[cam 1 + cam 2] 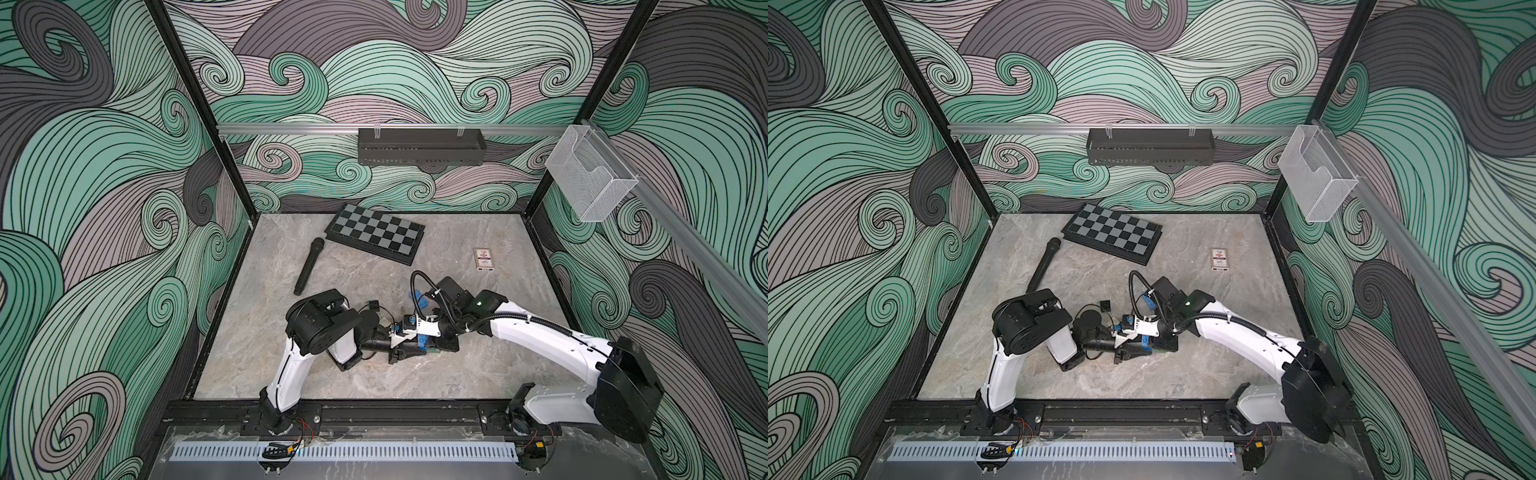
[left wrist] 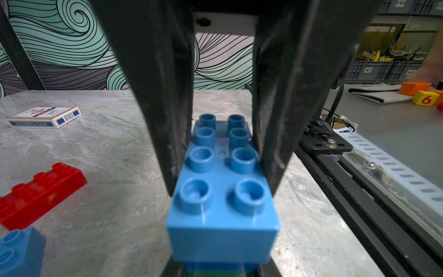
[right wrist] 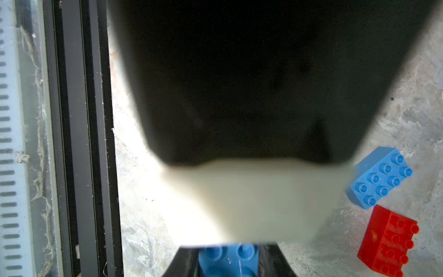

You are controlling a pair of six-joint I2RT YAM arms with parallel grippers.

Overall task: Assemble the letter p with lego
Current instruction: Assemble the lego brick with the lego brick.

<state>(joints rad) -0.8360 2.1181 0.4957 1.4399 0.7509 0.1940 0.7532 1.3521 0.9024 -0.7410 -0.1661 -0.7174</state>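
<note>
The blue oblong brick (image 2: 223,215) tops a small stack, with a darker blue and a green layer (image 2: 215,271) just showing beneath it. The stack stands near the middle of the worktop (image 1: 332,374), toward its near edge. The right gripper (image 2: 223,189) has its fingers clamped on the brick's two long sides, partly open to that width. The left gripper (image 3: 263,163) is closed on the layers beneath the blue brick. A loose blue brick (image 3: 381,177) and a red brick (image 3: 388,242) lie close together nearby. Farther off are a card box (image 1: 482,259) to the right, a chessboard (image 1: 374,237) at the far side and a black microphone (image 1: 309,266) to the left.
</note>
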